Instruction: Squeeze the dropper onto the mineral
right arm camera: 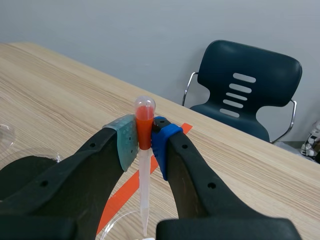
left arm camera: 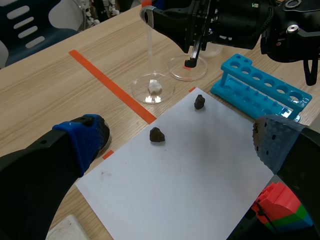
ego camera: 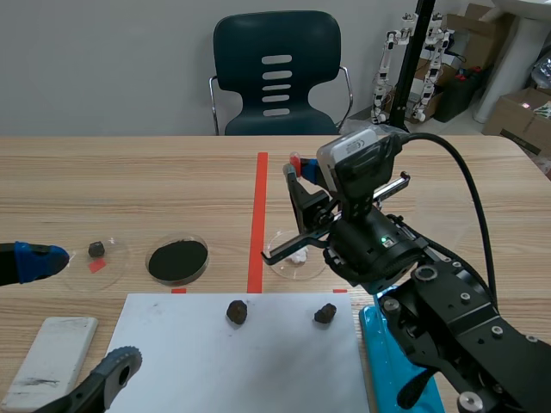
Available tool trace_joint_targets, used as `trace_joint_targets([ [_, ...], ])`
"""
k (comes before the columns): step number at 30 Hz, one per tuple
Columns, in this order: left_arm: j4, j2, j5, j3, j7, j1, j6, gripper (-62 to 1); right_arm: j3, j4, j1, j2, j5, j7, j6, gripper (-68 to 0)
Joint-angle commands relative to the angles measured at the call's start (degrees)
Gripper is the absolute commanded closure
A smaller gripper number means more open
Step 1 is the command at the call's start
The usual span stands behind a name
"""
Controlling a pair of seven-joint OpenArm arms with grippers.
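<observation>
Right tool [right arm camera: 145,142] clamped on dropper [right arm camera: 144,200] at its orange bulb, tip hanging below it, over white mineral [left arm camera: 155,88] in dish [left arm camera: 139,92]. Dropper prob. light, thin plastic w/ soft bulb: press there, gently. Left tool [left arm camera: 180,142] open, well apart.

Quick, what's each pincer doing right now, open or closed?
Left pincer: open, empty.
Right pincer: closed on the dropper.

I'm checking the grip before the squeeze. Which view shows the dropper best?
The right wrist view: the dropper stands upright, clamped at its red bulb in the right pincer. The left wrist view shows its thin tube from afar; the scene view only its red top.
</observation>
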Motion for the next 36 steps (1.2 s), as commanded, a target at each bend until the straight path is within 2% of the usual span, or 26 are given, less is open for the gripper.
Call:
trace_joint_targets([
  [1, 0.6, 0.2, -0.6, 0.2, -1.0, -0.2, 0.1, -62.2, 0.3, 0.7, 1.0, 0.2, 0.7, 1.0, 0.0, -7.7],
  [18, 0.6, 0.2, -0.6, 0.2, -1.0, -0.2, 0.1, -62.2, 0.3, 0.7, 1.0, 0.2, 0.7, 0.3, 0.0, -7.6],
  [21, 0.6, 0.2, -0.6, 0.2, -1.0, -0.2, 0.1, -62.2, 0.3, 0.7, 1.0, 0.2, 0.7, 0.3, 0.0, -4.8],
  [36, 0.6, 0.2, -0.6, 0.2, -1.0, -0.2, 0.1, -62.2, 0.3, 0.7, 1.0, 0.2, 0.6, 0.4, 0.0, -2.8],
])
